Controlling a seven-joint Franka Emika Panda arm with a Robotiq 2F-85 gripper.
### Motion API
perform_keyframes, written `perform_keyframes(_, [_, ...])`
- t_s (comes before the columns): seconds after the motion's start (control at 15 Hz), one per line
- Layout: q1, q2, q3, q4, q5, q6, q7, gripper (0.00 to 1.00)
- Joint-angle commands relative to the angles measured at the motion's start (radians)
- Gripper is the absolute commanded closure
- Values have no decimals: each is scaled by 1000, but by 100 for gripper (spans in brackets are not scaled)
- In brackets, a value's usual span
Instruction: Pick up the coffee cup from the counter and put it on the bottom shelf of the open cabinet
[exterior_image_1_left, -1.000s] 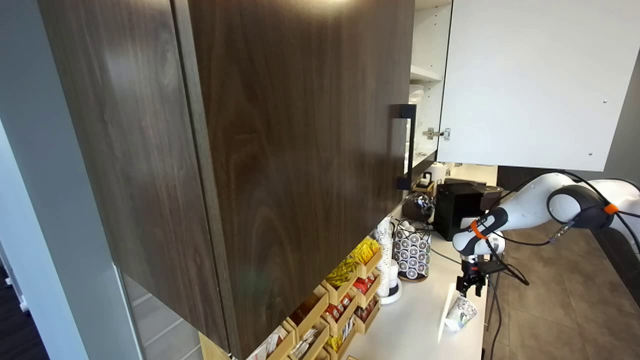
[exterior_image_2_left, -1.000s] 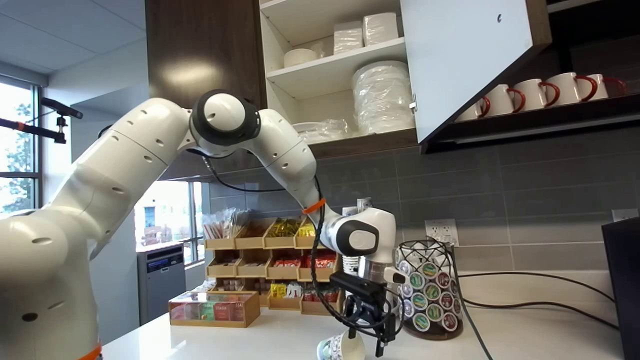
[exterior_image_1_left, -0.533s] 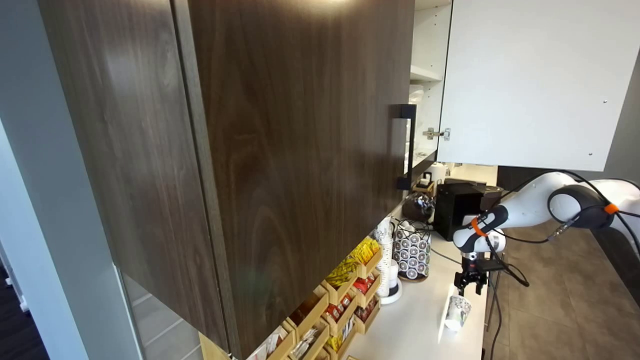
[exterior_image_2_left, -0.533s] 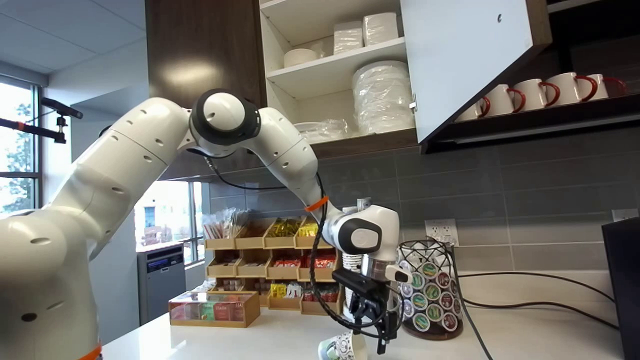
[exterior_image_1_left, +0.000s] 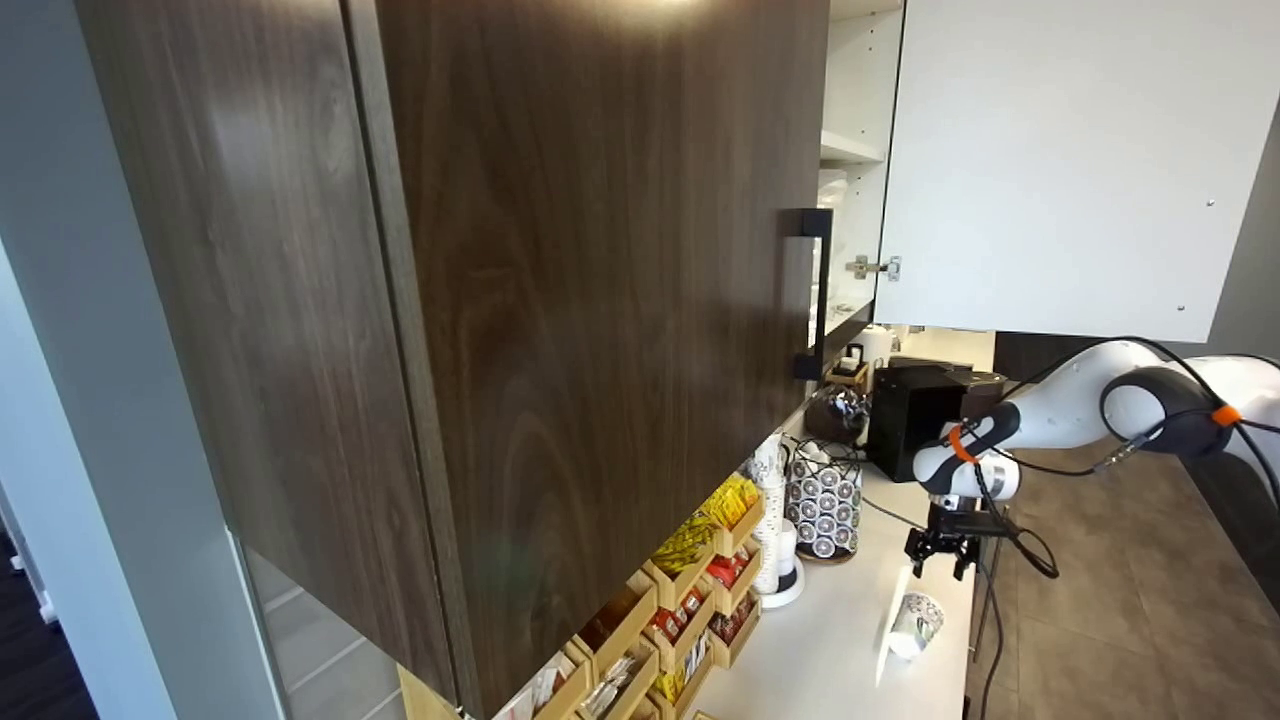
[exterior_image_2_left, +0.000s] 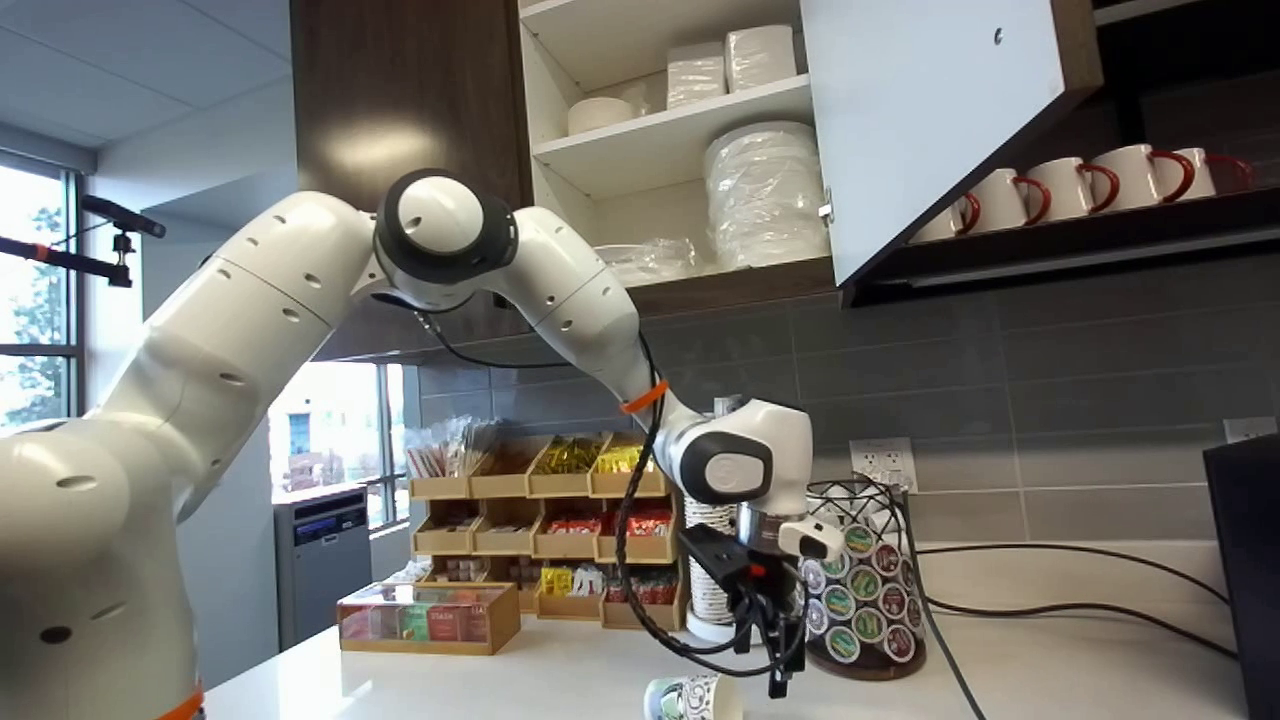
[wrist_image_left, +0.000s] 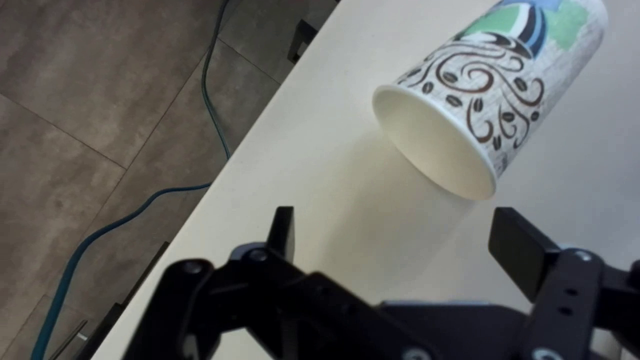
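Note:
The coffee cup (wrist_image_left: 492, 85), white with a coffee-bean print, lies on its side on the white counter (wrist_image_left: 310, 165). In the wrist view its open mouth faces my gripper (wrist_image_left: 392, 225). The jaws stand wide with only bare counter between them, a short way from the rim and not touching it. In both exterior views the cup (exterior_image_1_left: 915, 625) (exterior_image_2_left: 693, 698) lies close to the gripper (exterior_image_1_left: 940, 572) (exterior_image_2_left: 760, 668), which hangs slightly higher. Above, the cabinet (exterior_image_2_left: 555, 190) has its door open; its bottom shelf (exterior_image_2_left: 704, 268) shows as a pale strip holding wrapped plates.
Behind the gripper stands the coffee-pod carousel (exterior_image_2_left: 860, 570). Beside it are a paper-cup stack (exterior_image_2_left: 708, 560) and a wooden snack rack (exterior_image_2_left: 570, 545). The open cabinet door (exterior_image_2_left: 930, 100) juts out overhead. The counter's edge drops to the floor (wrist_image_left: 100, 100), where a cable (wrist_image_left: 145, 202) hangs.
My gripper has drawn back and up from the cup, still open. The cup has rolled slightly and turned, its mouth now further from the fingers.

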Motion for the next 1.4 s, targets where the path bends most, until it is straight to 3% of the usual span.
perform_keyframes(0.0, [20, -34, -14, -13, -69, 1, -48, 0])
perform_keyframes(0.33, [49, -78, 29, -20, -164, -80, -189, 0])
perform_keyframes(1.0, [66, -102, 110, -34, -245, -236, -564, 0])
perform_keyframes(1.07, [74, -83, 100, -13, -211, -204, -500, 0])
perform_keyframes(1.33, [74, -83, 100, -9, -211, -208, -507, 0])
